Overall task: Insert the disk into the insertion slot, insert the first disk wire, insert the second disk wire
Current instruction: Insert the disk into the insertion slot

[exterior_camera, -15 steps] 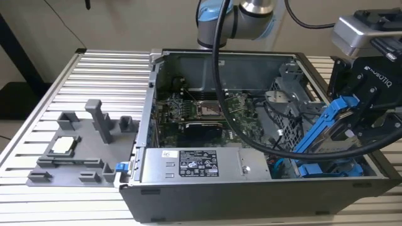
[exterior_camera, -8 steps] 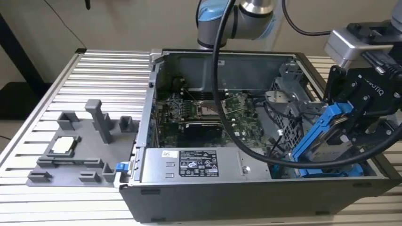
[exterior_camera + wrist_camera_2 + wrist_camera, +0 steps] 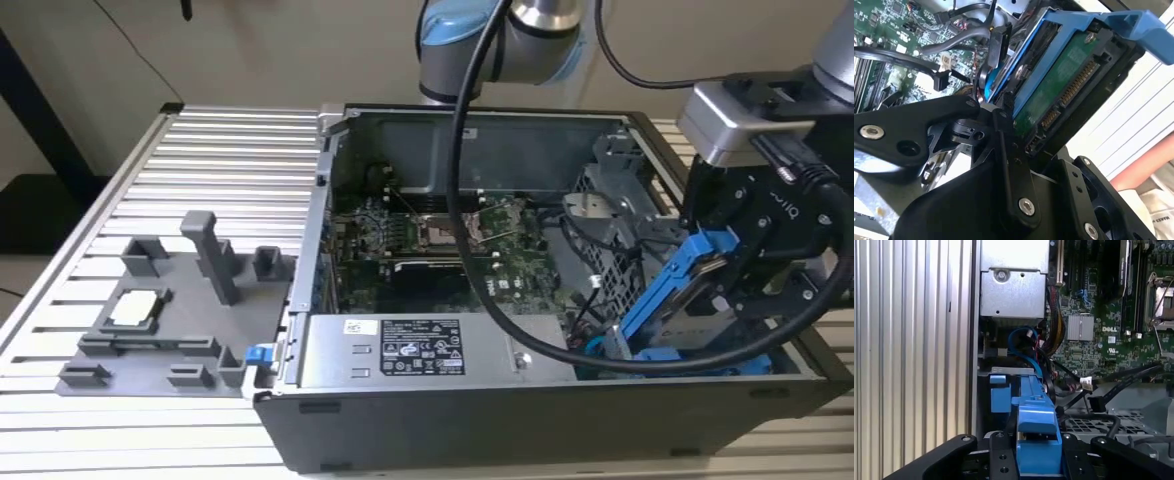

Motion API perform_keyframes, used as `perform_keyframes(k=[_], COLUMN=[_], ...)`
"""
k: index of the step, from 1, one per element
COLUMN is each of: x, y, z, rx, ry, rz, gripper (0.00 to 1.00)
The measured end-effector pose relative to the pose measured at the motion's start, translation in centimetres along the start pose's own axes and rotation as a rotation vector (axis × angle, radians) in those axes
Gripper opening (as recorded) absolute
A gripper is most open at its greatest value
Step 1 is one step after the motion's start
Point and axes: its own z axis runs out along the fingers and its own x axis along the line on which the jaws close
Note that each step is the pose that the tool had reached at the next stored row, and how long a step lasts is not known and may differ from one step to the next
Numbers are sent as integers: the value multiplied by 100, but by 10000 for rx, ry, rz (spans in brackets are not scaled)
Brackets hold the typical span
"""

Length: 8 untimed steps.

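The disk, in its bright blue carrier, hangs tilted steeply on edge over the case's front corner at the exterior view's right. My gripper is shut on it from the outer side. In the second wrist view the disk's green underside and its connector pins show, with a black finger against its edge. The first wrist view looks down the carrier, between the fingers. Just beyond the disk's lower end lies the insertion slot with blue fittings. Loose black disk wires with plugs lie beside it.
A grey power supply box with a sticker sits along the case's front wall. The perforated metal cage and the motherboard lie behind. My arm's black cable loops over the case. A grey fixture plate rests on the slatted table.
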Motion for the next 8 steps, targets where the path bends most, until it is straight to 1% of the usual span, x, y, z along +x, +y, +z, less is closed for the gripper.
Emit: perform_keyframes(k=[8], x=[6], y=[-1], z=[142], rx=[2], ry=[-55], rz=[0], gripper=[33])
